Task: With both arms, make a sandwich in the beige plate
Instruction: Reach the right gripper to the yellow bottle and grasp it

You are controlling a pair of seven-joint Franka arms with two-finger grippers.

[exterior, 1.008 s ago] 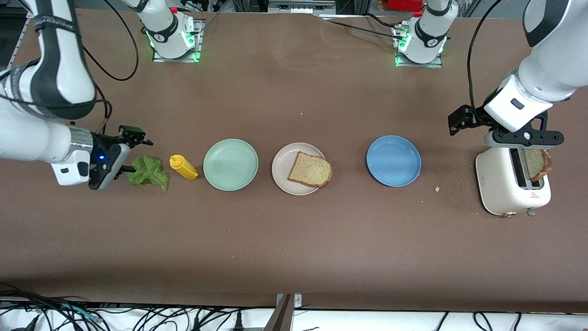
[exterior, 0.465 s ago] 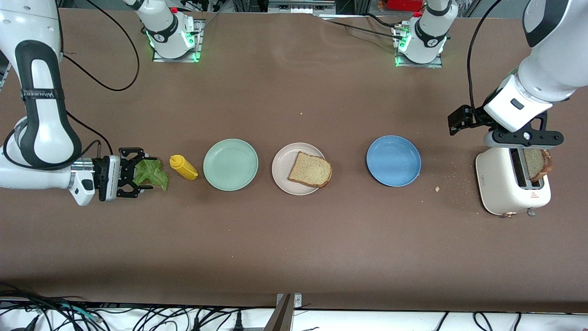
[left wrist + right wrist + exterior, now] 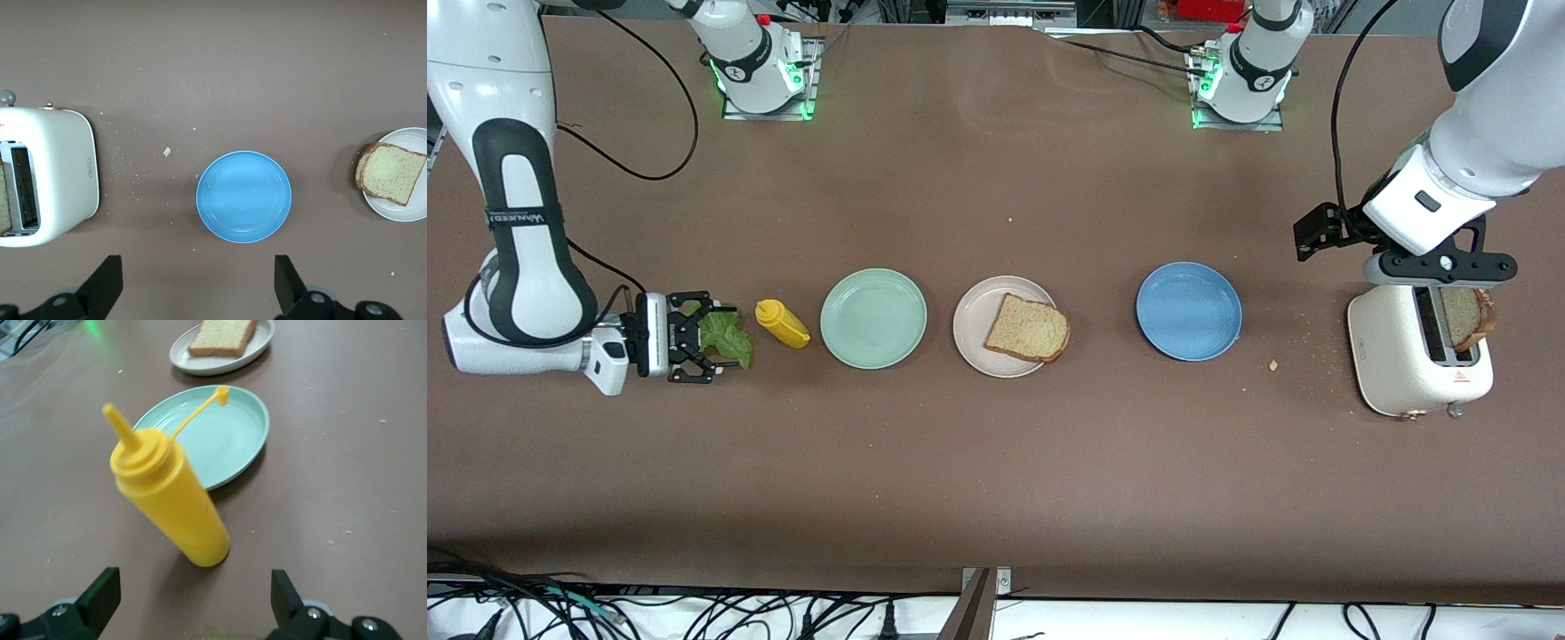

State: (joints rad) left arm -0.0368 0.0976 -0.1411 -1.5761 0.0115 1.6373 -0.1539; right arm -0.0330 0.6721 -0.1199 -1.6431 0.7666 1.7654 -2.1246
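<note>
At the right arm's end of the table, the right gripper [image 3: 698, 336] sits low with its fingers spread above the lettuce leaf [image 3: 725, 336], just beside the mustard bottle [image 3: 782, 324]. To grip well it should close on the bottle's body without catching the leaf. The beige plate [image 3: 978, 342] mid-table carries one bread slice [image 3: 1028, 328]. The left gripper [image 3: 1440, 267], fingers apart, waits over the toaster [image 3: 1405, 364], where the second slice [image 3: 1467, 317] sits

White arms [image 3: 511, 133], dark grey joint bands, black cables [image 3: 1338, 107]
</note>
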